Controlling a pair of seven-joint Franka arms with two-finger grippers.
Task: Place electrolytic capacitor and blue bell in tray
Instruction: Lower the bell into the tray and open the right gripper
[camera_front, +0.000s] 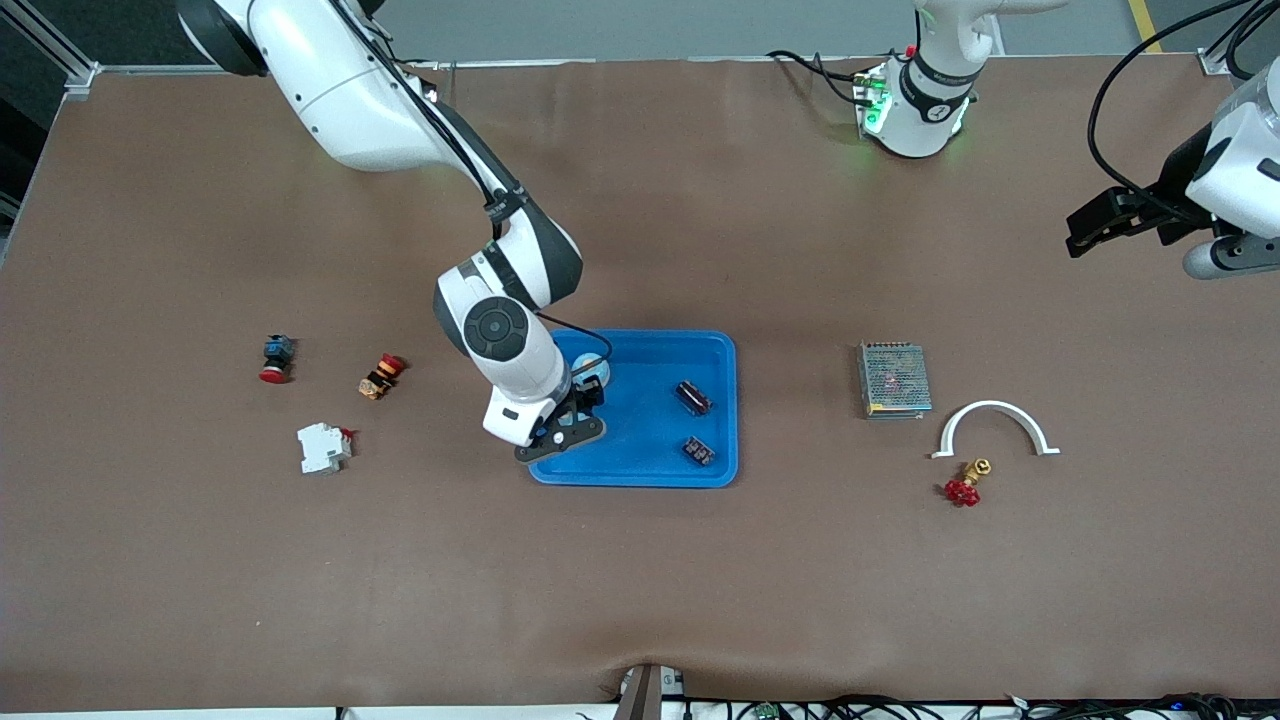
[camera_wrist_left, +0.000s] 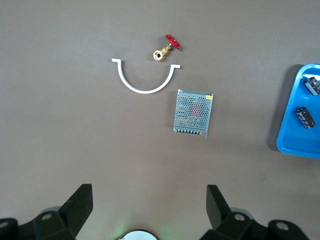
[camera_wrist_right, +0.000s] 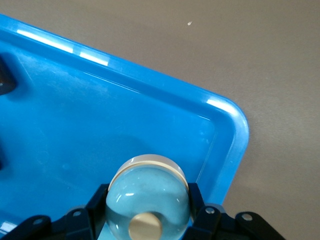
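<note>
Over the tray (camera_front: 655, 460), at its end toward the right arm, the right gripper (camera_front: 590, 395) is closed on the bell (camera_front: 592, 370). The right wrist view shows the bell (camera_wrist_right: 147, 197), a pale blue dome with a brass knob, clamped between the two black fingers (camera_wrist_right: 197, 200) over the tray floor, close to a rounded corner of the rim (camera_wrist_right: 235, 125). Whether the bell touches the floor cannot be told.

Two dark capacitors lie in the tray toward the left arm's end. One capacitor (camera_front: 693, 397) is farther from the front camera; the second capacitor (camera_front: 698, 450) is nearer, and the two lie apart.

The left gripper (camera_wrist_left: 147, 205) waits with its fingers (camera_wrist_left: 217, 202) spread wide and nothing between them. It hangs over bare table at the left arm's end.

Other parts on the table:
- Toward the left arm's end of the tray: a mesh box (camera_front: 894, 379), then a white arch (camera_front: 995, 427) just beside it, nearer the front camera. A red-handled valve (camera_front: 966, 484) lies just beside the arch, nearer still.
- Toward the right arm's end of the tray: a red button (camera_front: 275, 358), an orange switch (camera_front: 381, 376) and a white breaker (camera_front: 323, 447), all well apart from the tray. The breaker is the nearest of the three to the front camera.
</note>
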